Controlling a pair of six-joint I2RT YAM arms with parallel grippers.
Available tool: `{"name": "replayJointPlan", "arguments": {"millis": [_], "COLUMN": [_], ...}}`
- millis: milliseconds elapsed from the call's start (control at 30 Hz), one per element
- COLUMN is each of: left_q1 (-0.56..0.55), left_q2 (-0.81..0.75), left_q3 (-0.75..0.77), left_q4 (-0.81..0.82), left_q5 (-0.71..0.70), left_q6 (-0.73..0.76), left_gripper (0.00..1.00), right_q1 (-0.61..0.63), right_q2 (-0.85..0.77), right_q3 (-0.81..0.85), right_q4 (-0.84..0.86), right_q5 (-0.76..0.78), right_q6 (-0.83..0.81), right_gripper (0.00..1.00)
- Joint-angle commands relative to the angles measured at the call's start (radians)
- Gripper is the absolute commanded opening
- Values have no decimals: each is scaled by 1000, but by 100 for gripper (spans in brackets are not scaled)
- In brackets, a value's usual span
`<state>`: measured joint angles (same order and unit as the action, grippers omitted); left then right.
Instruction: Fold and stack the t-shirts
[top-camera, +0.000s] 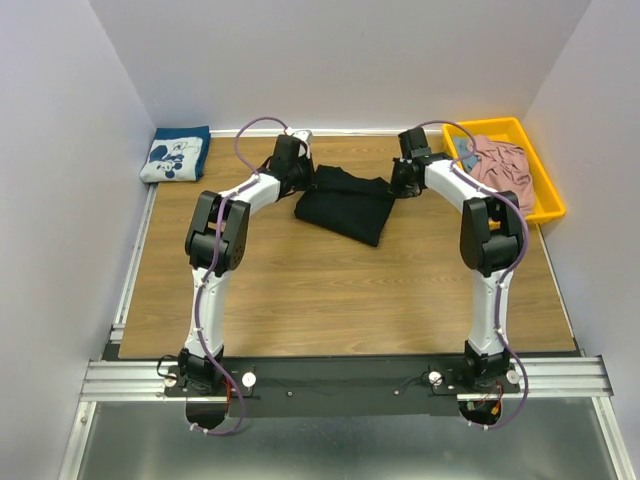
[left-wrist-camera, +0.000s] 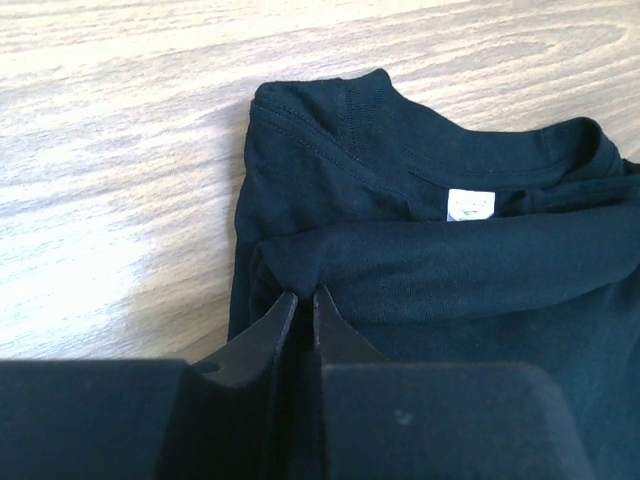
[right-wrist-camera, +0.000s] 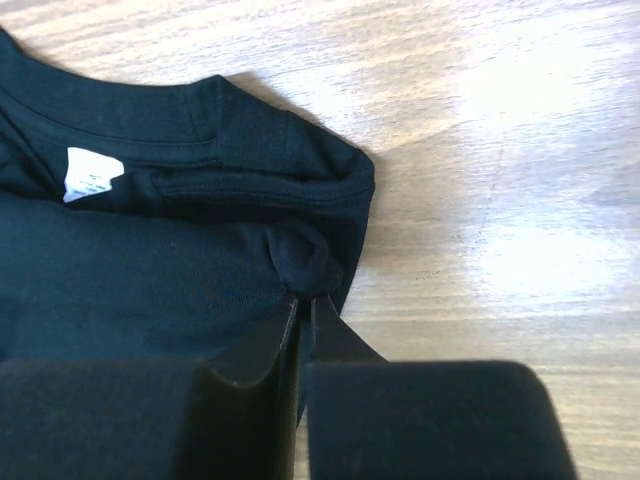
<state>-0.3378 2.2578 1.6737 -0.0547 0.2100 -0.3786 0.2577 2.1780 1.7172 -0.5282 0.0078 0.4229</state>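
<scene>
A black t-shirt (top-camera: 345, 205) lies folded at the back middle of the table, collar end toward the far edge. My left gripper (top-camera: 302, 180) is at its far left corner and my right gripper (top-camera: 400, 182) at its far right corner. In the left wrist view the gripper (left-wrist-camera: 303, 296) pinches a folded edge of the black t-shirt (left-wrist-camera: 450, 270) between nearly closed tips. The right gripper (right-wrist-camera: 306, 298) likewise nips a bunched fold of the black t-shirt (right-wrist-camera: 150, 270). A folded navy t-shirt (top-camera: 175, 156) with a white print lies at the back left. A pink t-shirt (top-camera: 502, 163) lies crumpled in a tray.
The yellow tray (top-camera: 548, 205) holding the pink shirt sits at the back right corner. White walls close in the table on three sides. A white neck label (left-wrist-camera: 470, 204) shows inside the black collar. Bare wood (top-camera: 330, 300) stretches between the shirt and the arm bases.
</scene>
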Motion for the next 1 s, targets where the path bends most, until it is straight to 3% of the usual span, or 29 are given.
{"name": "replayJointPlan", "arguments": {"millis": [0, 33, 67, 167, 200, 300, 433, 467, 533, 567, 667, 800, 967], "left_q1": [10, 10, 10, 10, 10, 10, 6, 3, -4, -7, -24, -52, -61], "left_q2": [-53, -76, -87, -128, -154, -208, -332, -346, -366, -365, -334, -265, -163], "left_q3": [12, 8, 4, -9, -26, -74, -187, -209, -253, -268, -267, -206, -137], "left_q4": [24, 35, 38, 39, 42, 42, 50, 71, 72, 70, 61, 23, 16], "left_q5": [-8, -4, 2, 5, 11, 26, 12, 9, 20, 38, 72, 91, 89], "left_q6": [1, 0, 1, -3, -5, -2, 1, 9, 20, 32, 47, 73, 60], "left_gripper": [20, 23, 32, 45, 55, 68, 69, 69, 52, 39, 26, 20, 19], "right_q1": [-20, -20, -20, -21, -20, -20, -21, -21, -21, -20, -21, -20, -21], "right_q2": [-55, -61, -73, -104, -112, -142, -182, -188, -195, -196, -178, -113, -26], "right_q3": [-19, -19, -21, -25, -27, -25, -47, -50, -62, -83, -96, -82, -45], "right_q4": [-16, -16, -16, -16, -16, -19, -18, -15, 16, 57, 114, 181, 208], "right_q5": [67, 66, 69, 81, 83, 67, 49, -1, -122, -225, -410, -546, -566], "right_q6": [4, 4, 7, 11, 11, -3, -9, -21, -32, -27, -12, 7, 11], "right_gripper": [12, 12, 14, 25, 31, 37, 39, 39, 37, 34, 33, 30, 30]}}
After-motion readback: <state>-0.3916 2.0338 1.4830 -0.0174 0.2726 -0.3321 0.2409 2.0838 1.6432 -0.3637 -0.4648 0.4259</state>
